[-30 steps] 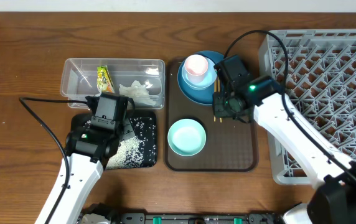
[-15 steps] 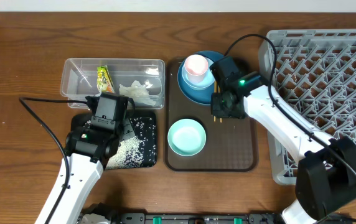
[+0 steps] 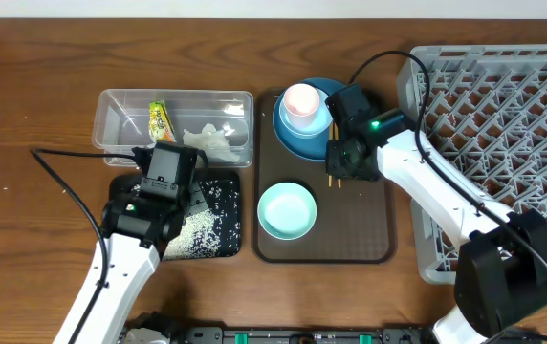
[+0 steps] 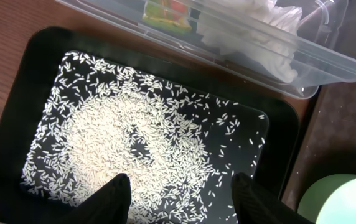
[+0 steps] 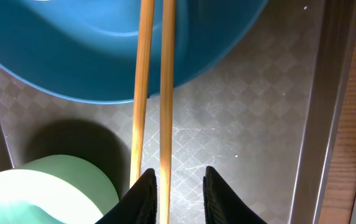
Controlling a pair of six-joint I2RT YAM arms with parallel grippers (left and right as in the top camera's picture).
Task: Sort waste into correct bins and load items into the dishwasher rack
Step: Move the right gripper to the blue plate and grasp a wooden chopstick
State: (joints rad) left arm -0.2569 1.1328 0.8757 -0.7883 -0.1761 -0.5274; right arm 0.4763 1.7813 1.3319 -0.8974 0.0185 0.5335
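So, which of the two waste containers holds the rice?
The flat black tray: white rice is spread over its floor. The clear container next to it holds a wrapper and a tissue instead.

Right arm re-poses beside the brown tray's right edge.
Since a second ago the right arm [image 3: 426, 186] has swung. Its wrist, with the green light, now sits a little further left and closer to the far edge of the brown tray [image 3: 350, 234]. Its dark elbow joint has come further left along the near edge of the dishwasher rack [image 3: 503, 105] and shows larger. The right gripper [image 5: 179, 190] has shifted slightly above the chopsticks [image 5: 165, 74], near the tray's right edge.
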